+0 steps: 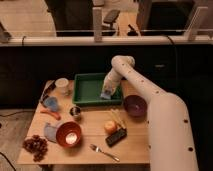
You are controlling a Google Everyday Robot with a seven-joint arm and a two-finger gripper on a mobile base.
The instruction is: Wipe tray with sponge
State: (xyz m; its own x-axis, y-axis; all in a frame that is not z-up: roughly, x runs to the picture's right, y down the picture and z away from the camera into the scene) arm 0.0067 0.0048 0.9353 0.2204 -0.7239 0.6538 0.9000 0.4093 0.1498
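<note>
The green tray (87, 89) lies at the back middle of the wooden table. My gripper (107, 91) reaches down into the tray's right half from the white arm. A small light blue sponge (105, 95) sits under the gripper tip against the tray floor near its front right corner.
A purple bowl (135, 105) stands right of the tray. In front lie an orange fruit (110, 127), a dark flat object (116, 137), a fork (104, 152), an orange bowl (69, 134), a grey-blue cloth (50, 131) and grapes (35, 146). A white cup (62, 85) and blue cup-like object (50, 103) stand left.
</note>
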